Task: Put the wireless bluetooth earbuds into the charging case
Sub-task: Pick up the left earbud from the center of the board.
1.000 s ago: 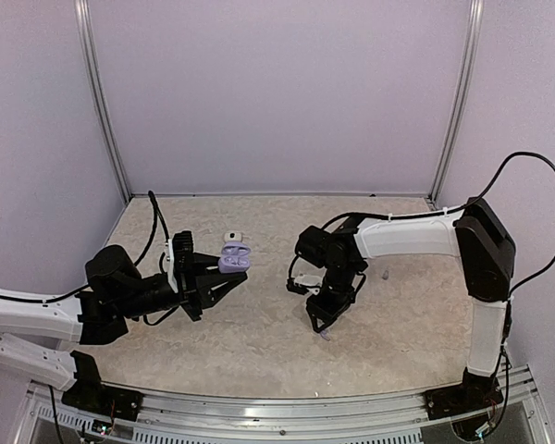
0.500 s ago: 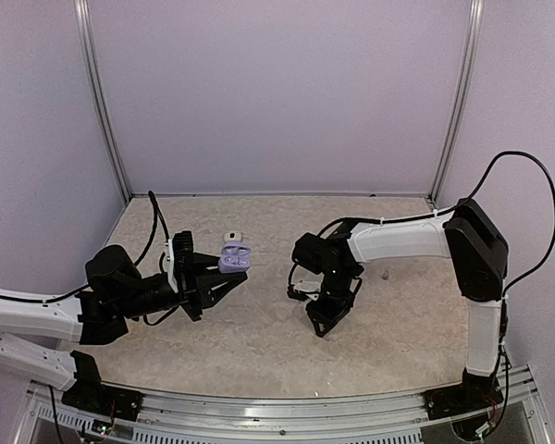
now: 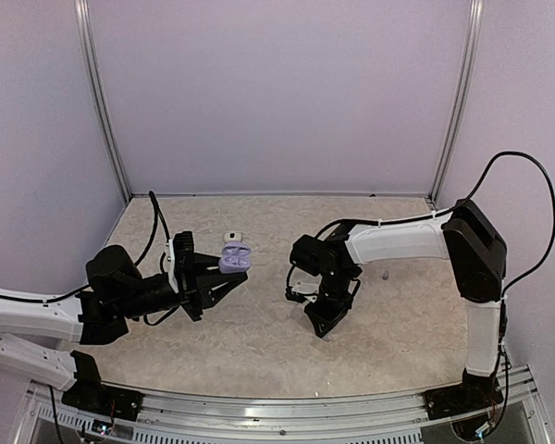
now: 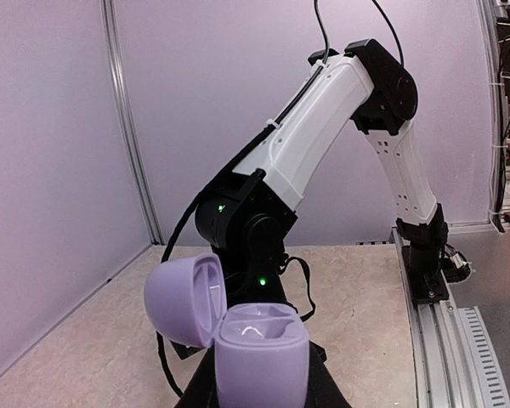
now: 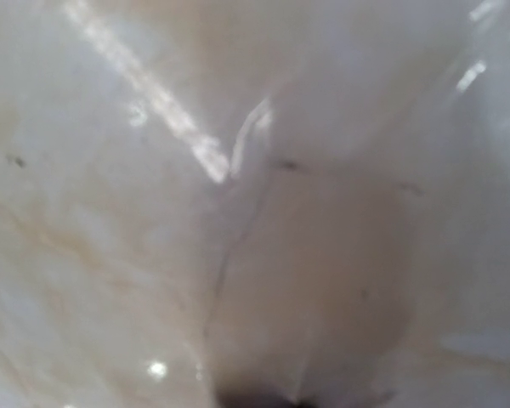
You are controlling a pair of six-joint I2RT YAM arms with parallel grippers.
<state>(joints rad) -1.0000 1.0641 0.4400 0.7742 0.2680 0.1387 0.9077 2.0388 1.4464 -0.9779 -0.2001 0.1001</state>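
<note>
1. While the left claw [image 3: 228,270] is clamped around the lilac charging case [image 4: 261,353], holding it off the counter [image 3: 259,347] with its lid [image 4: 185,299] swung open, neither well visibly holds an earbud. A pale glint inside is too unclear to read.
2. The right claw [image 3: 322,326] points down near the middle of the counter, its tip at or just above the surface. Its fingers stand narrow, and its wrist view shows only a blur of pale surface.
3. What I take for an earbud [image 3: 386,275], a tiny pale speck, lies on the counter just beside the right arm [image 3: 398,239], on its outer side. A small whitish object [image 3: 233,237] sits beyond the case, too small to name.
4. My judgement is that the task is at an early stage. The case is open and presented, while picking up and seating both earbuds is left to do.
</note>
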